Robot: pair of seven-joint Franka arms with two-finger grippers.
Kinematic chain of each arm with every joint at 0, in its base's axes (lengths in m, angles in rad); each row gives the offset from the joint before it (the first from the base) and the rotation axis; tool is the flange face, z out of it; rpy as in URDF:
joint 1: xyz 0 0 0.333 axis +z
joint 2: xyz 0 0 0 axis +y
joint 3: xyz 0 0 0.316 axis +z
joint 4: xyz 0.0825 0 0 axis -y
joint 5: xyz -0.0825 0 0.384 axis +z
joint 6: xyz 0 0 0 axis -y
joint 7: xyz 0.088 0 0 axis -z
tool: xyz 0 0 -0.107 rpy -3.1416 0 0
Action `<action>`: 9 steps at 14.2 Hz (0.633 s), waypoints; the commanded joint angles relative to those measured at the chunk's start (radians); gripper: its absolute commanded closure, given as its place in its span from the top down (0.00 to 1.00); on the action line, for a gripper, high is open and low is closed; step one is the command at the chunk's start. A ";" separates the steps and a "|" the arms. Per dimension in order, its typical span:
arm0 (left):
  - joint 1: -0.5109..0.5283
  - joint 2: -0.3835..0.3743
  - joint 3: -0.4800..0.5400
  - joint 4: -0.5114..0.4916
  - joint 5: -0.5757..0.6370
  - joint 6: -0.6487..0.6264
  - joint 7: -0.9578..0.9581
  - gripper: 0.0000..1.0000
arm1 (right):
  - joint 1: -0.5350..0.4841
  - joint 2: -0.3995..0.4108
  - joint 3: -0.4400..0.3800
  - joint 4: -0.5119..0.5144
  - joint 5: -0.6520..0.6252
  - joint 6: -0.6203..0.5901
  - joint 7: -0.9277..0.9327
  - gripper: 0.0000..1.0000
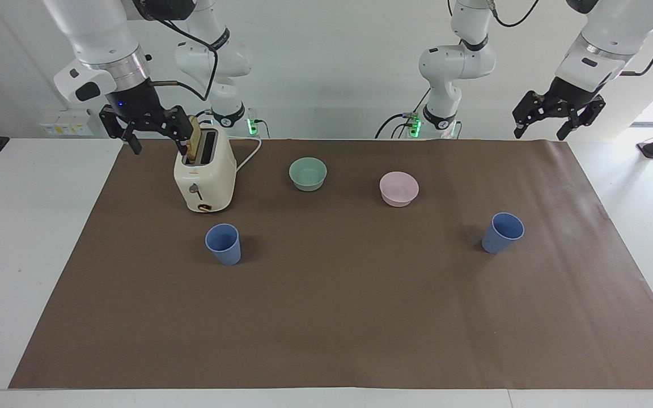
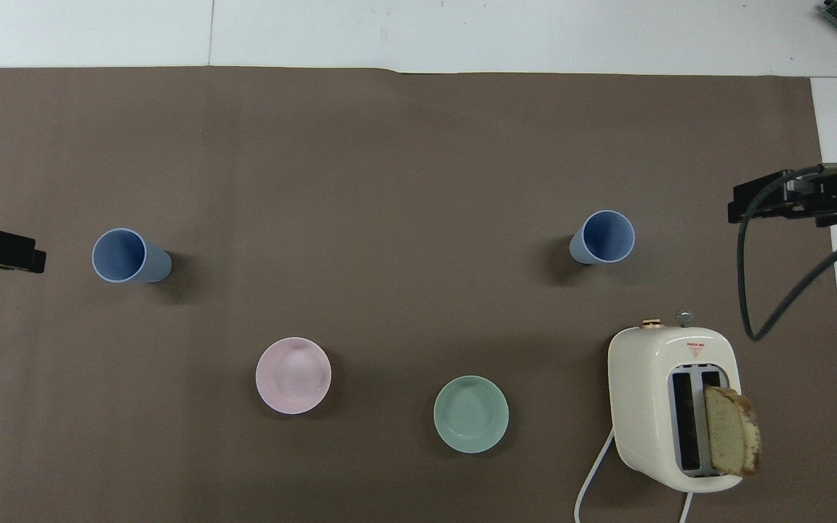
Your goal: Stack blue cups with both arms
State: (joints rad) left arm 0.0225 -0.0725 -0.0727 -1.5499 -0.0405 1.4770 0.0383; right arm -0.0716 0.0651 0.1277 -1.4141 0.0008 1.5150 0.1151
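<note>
Brown mat (image 1: 326,317): both arms raised, left gripper (image 1: 556,120) & right gripper (image 1: 144,131) fingers apart, blue cups (image 1: 224,243) untouched

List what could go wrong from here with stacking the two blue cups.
1. The right pincer hangs open beside the toaster and its bread slice; heading for the nearer blue cup, it might clip them.
2. The other blue cup stands upright with nothing bracing it; the left pincer could tip it.
</note>
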 commanded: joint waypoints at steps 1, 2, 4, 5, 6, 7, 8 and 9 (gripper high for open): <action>0.005 -0.015 -0.002 -0.002 0.010 -0.017 0.000 1.00 | -0.014 -0.018 0.004 -0.022 0.021 0.004 -0.021 1.00; 0.007 -0.015 -0.002 -0.003 0.010 -0.015 0.000 1.00 | -0.014 -0.018 0.004 -0.022 0.021 0.004 -0.021 1.00; 0.005 -0.015 -0.002 -0.003 0.010 -0.017 -0.003 1.00 | -0.014 -0.018 0.004 -0.022 0.021 0.004 -0.021 1.00; -0.002 -0.013 -0.002 0.001 0.008 -0.017 -0.014 1.00 | -0.014 -0.018 0.004 -0.022 0.021 0.004 -0.021 1.00; -0.006 -0.015 -0.002 0.001 0.008 -0.020 -0.012 1.00 | -0.014 -0.018 0.004 -0.022 0.021 0.004 -0.021 1.00; 0.002 -0.015 -0.002 -0.001 0.008 -0.023 -0.014 1.00 | -0.014 -0.018 0.004 -0.022 0.021 0.004 -0.021 1.00; 0.007 -0.015 -0.002 -0.004 0.008 -0.018 -0.014 1.00 | -0.014 -0.018 0.004 -0.022 0.021 0.004 -0.021 1.00; 0.010 -0.021 -0.001 -0.013 0.008 -0.015 -0.002 1.00 | -0.014 -0.018 0.004 -0.020 0.021 0.004 -0.021 1.00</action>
State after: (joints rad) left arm 0.0222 -0.0746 -0.0727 -1.5501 -0.0405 1.4756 0.0362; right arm -0.0716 0.0651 0.1277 -1.4141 0.0008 1.5150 0.1151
